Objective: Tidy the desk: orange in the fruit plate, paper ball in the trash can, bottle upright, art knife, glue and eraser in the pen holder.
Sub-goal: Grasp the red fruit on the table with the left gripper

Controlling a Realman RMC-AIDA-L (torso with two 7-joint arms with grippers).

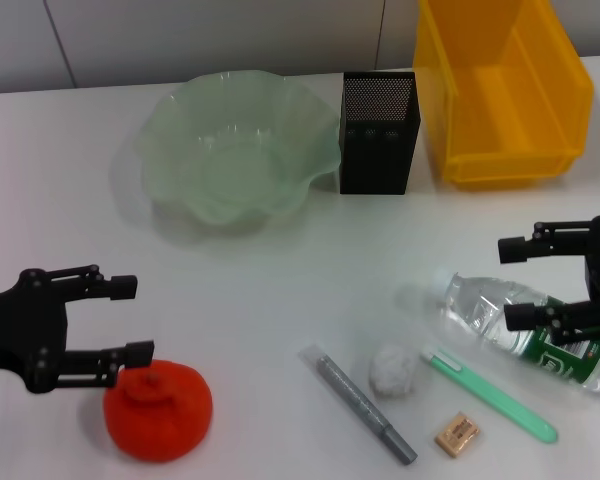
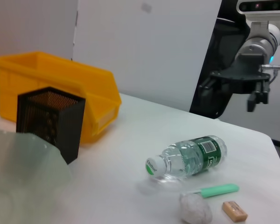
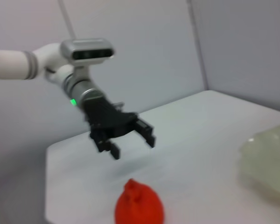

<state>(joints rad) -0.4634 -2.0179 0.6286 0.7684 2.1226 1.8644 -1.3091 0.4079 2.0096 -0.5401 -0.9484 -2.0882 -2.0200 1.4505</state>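
Head view: wide left pincer above orange; wide right pincer over bottle.

Black hands, seemingly white arms

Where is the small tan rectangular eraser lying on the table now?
In the head view the tan eraser lies near the table's front edge on the robot's right, between the grey pen-shaped tool and the green-handled tool, just in front of the white paper ball.

Head view edge crops the trash can top and bottle base, right gripper covers part of the bottle, left wrist view crops fruit plate and paper ball.
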